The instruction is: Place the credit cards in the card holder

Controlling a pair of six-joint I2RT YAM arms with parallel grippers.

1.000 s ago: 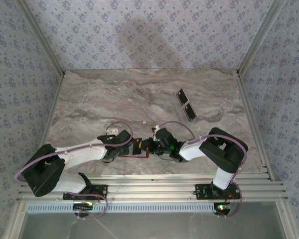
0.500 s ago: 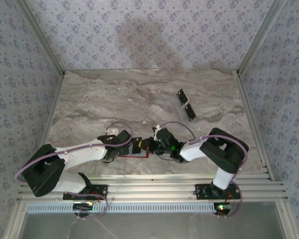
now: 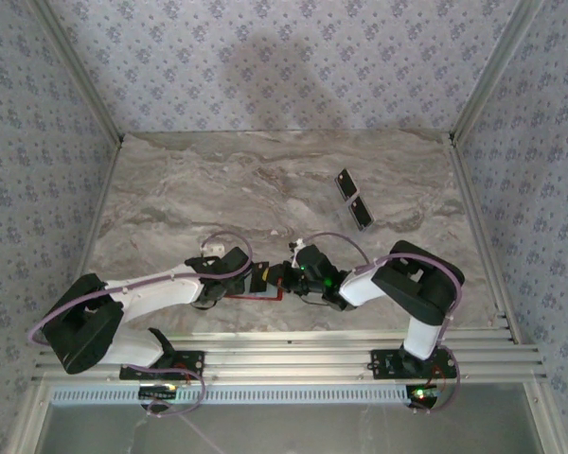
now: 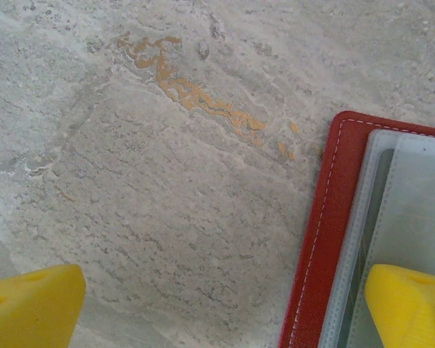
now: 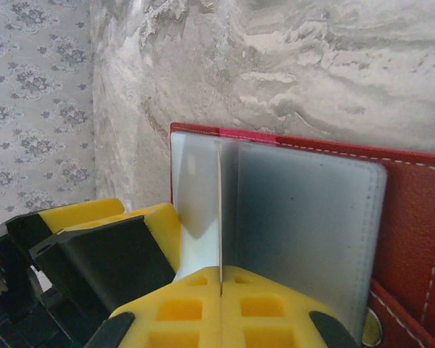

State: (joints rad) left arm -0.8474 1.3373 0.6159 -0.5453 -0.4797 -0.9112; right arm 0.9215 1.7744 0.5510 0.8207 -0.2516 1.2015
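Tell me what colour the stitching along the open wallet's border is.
White stitching on the small red leather folding wallet; clearest in the left wrist view.

Cards (image 3: 362, 212), seemingly two, behind card holder (image 3: 265, 286).

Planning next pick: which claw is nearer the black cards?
Right. Right claw is at the card holder, near-left of the black cards; left claw sits further left.

Red card holder (image 4: 325, 217), grey marbled table (image 4: 167, 188).
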